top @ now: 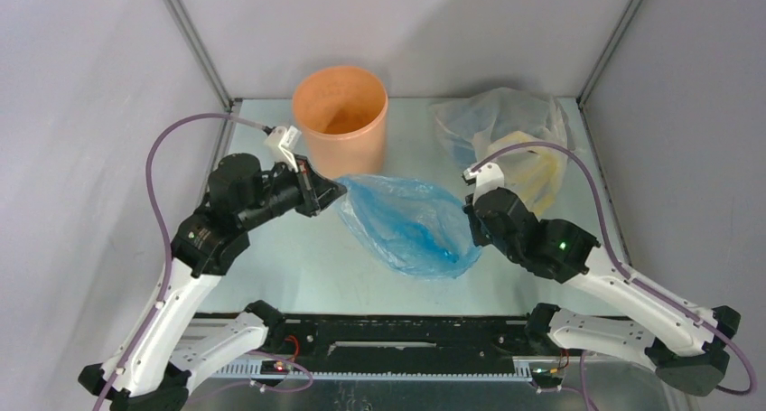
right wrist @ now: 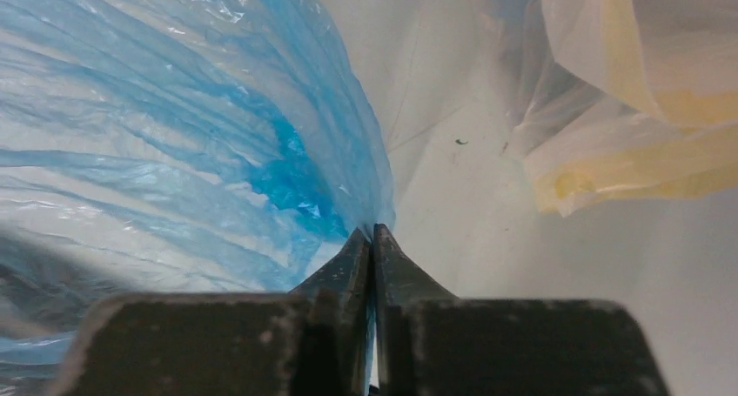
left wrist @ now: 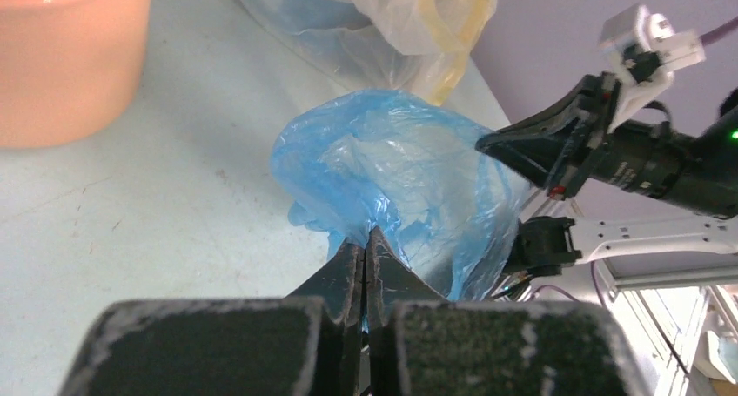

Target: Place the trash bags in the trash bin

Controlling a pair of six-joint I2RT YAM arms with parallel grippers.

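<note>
Light-blue trash bag [top: 411, 223]: stretched over table [top: 289, 266], outside and just beside orange trash bin [top: 340, 117]. Left gripper [left wrist: 364, 239]: clamped on one bag edge. Right gripper [right wrist: 372, 239]: clamped on the opposite edge. Clear sack [top: 510, 135], pale yellow contents: far right.

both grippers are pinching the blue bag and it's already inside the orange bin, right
Not inside. Both the left gripper and right gripper pinch the blue bag, but the top view shows it stretched between them outside the orange bin, in front of it.
</note>
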